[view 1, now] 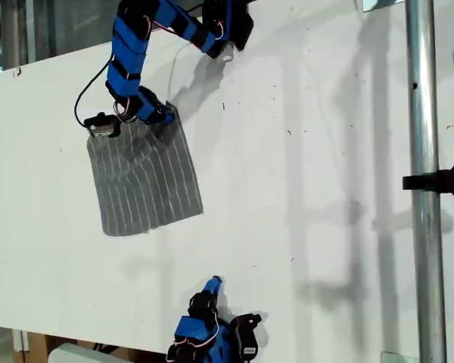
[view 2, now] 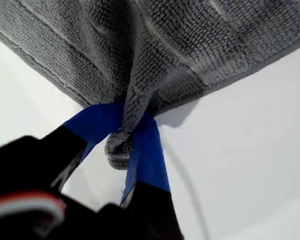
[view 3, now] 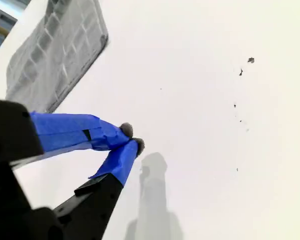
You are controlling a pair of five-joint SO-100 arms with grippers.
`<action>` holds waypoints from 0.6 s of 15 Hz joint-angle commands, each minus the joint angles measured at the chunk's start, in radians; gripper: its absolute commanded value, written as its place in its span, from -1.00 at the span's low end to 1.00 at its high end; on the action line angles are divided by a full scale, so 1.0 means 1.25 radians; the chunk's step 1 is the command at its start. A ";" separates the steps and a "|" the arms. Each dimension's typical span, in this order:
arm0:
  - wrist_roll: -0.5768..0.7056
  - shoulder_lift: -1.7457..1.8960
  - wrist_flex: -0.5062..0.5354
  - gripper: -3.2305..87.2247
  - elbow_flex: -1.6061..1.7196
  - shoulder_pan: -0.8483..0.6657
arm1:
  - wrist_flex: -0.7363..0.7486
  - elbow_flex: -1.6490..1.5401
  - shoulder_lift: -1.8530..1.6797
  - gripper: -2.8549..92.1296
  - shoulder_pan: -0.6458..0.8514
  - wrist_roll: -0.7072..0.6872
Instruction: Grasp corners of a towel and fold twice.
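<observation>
White bench (view 1: 325,151), gray striped towel (view 1: 147,181) lying flat, my first hand (view 2: 125,145) clamped on a towel corner (view 2: 119,147), my second hand (view 3: 132,139) closed, empty, well apart.

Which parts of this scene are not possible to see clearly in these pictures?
- Towel: its corner at my first gripper is covered by the arm in the exterior view.
- First wrist view: the picture's edges cut off most of the towel.
- My second gripper: the exterior view's bottom edge cuts off its arm's base.
</observation>
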State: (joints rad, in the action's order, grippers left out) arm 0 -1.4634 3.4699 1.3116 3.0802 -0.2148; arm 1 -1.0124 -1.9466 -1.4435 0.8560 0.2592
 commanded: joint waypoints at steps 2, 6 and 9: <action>0.049 -0.113 -0.010 -0.96 -0.177 -0.072 | 0.009 0.017 -0.006 -0.94 -0.010 -0.006; 0.214 -0.750 -0.114 -0.96 -0.598 -0.107 | 0.015 0.013 -0.004 -0.94 -0.012 -0.004; 0.334 -1.141 -0.052 -0.91 -0.956 -0.125 | 0.015 0.012 -0.001 -0.94 -0.012 -0.004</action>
State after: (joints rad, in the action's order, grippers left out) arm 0 -1.1045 2.2335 1.2210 2.1169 -0.3528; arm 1 -1.0048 -1.9466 -1.4435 0.8483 0.2592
